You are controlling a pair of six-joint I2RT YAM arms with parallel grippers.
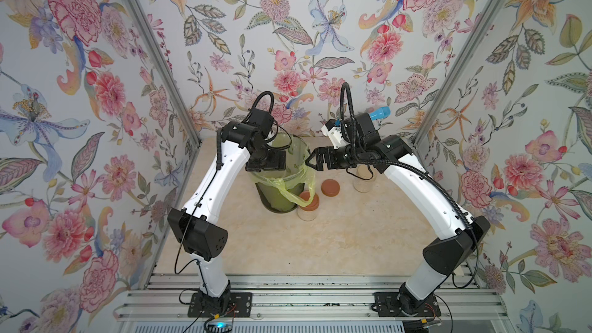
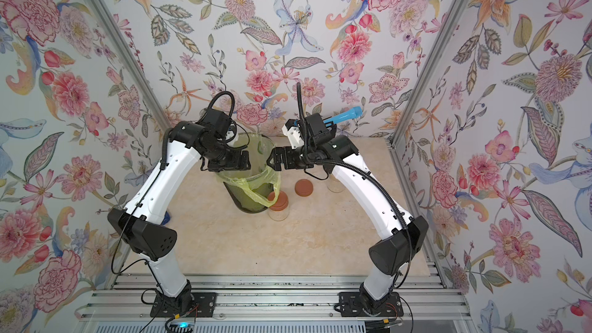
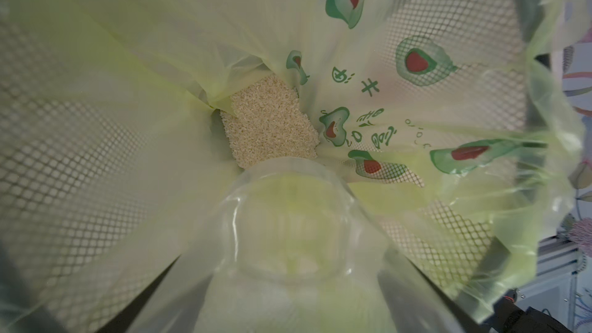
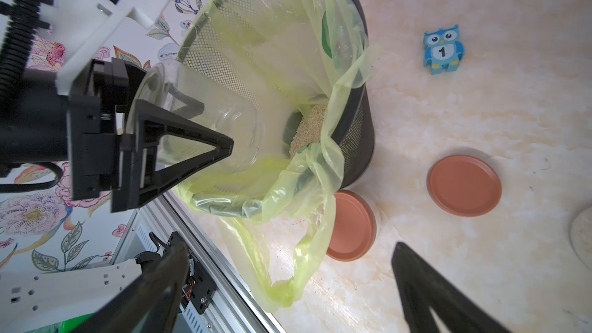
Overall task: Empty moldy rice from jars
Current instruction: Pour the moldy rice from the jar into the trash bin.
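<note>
In the centre of both top views, the left gripper [image 4: 215,127] reaches over a round black mesh bin [image 4: 355,142] lined with a thin, crinkled yellow-green bag [image 4: 307,187]. Its jaws are clamped on a squat clear jar [image 4: 198,116], smooth-walled and looking empty. The jar's long axis is tilted, with its base at the gripper's palm and its open mouth pointing down into the bin. Pale, grainy rice [image 3: 269,123] lies heaped at the bottom of the bag.

The right gripper [image 1: 311,159] hangs just right of the bin rim, jaws spread wide and holding nothing.

On the mottled cream counter [image 1: 320,245], a second jar [image 1: 308,208] stands upright just beside the bin's lower right, capped with a round reddish-brown lid. A loose lid [image 1: 330,187] of the same colour lies flat to its upper right. A third jar [image 1: 363,182], with pale rice inside, stands partly hidden under the right arm; its top cannot be made out.
</note>
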